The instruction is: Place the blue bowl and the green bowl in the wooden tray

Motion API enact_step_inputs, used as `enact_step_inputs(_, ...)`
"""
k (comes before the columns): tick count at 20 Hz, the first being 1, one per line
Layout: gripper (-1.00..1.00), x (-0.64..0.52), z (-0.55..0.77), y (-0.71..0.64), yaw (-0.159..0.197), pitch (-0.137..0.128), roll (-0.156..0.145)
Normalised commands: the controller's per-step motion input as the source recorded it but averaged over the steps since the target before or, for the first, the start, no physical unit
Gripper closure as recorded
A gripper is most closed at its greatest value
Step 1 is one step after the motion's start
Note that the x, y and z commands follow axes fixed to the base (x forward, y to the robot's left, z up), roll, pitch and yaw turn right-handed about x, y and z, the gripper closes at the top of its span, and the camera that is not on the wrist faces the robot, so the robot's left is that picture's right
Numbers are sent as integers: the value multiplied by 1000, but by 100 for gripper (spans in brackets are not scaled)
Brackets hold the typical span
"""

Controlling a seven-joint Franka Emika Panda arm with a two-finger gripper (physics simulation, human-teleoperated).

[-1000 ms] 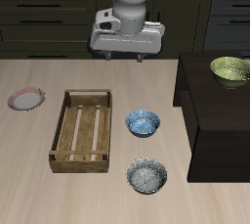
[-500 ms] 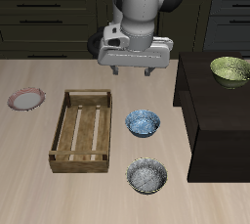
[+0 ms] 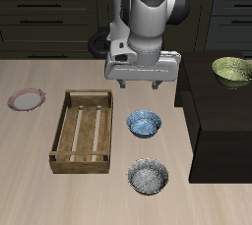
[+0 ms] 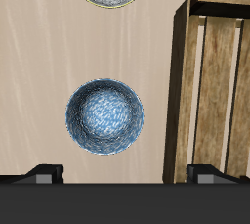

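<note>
Blue bowl sits upright on the bench just beside the wooden tray, apart from its side wall by a narrow strip of bare bench; in the wrist view the same bowl lies close under the camera with the tray's wall next to it. Nearer the bench's front edge than the blue bowl stands a grey speckled bowl, also clear of the tray. The tray holds nothing, its slatted bottom showing. Beyond the tray, near the bench's far side edge, rests a pink-rimmed plate. Above the blue bowl and slightly farther back hangs the gripper, its two fingers spread wide with nothing between them, well above the bowl's rim. Farther back still, on a dark raised block standing on the bench, sits the green bowl, well apart from the tray and the gripper.
</note>
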Motion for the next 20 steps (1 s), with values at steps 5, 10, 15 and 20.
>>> enact_step_inputs(5,-100,126,-191,47,-2,11,-4)
enact_step_inputs(10,-100,53,-148,37,-10,-4,7)
enact_step_inputs(15,-100,-120,-163,-47,-37,-34,3)
enact_step_inputs(20,-100,-97,-135,-9,-15,-32,5)
